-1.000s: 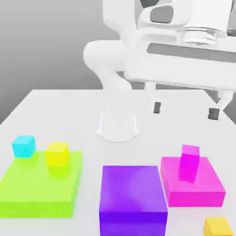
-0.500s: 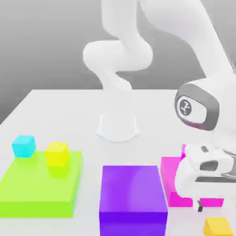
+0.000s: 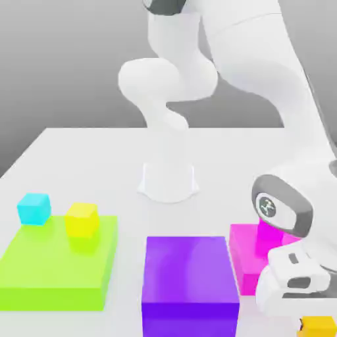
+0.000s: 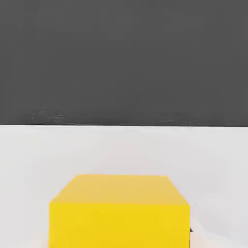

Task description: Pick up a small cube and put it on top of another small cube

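Now small glossy orange-yellow cube (image 3: 318, 326) on white worktop (image 3: 79, 158), beside flat magenta slab (image 3: 245, 253). Likely light, rigid, slick; grip opposite flat side faces, mid-height. End effector finger spacing: cannot tell.

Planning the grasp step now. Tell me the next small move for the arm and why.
Probably finish the last bit of descent and shut the pincer on the orange-yellow cube. The hand sits low right above that cube at the table's near edge, and the hand view has it centred and close. The cube rests on the table, not yet lifted toward the small magenta cube.
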